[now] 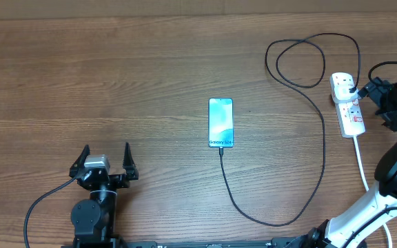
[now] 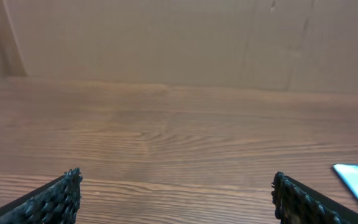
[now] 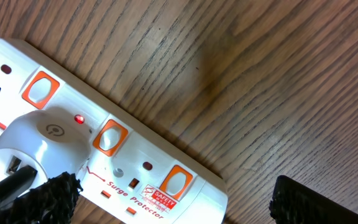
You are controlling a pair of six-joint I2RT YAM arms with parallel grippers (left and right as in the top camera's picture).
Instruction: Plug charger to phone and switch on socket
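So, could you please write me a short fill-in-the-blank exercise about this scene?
The phone lies screen-side ____. The charger runs from the phone to the socket, coloured ____. A small ____ light glows on the socket. The left gripper has its jaws ____.
Missing: up; black; red; open.

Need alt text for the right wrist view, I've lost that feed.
A white power strip marked Surge Protector lies diagonally on the wooden table, with a small red light lit beside a white adapter plugged in at the frame's lower left, a black cable entering it. The right gripper is open, its fingers framing the bottom corners.
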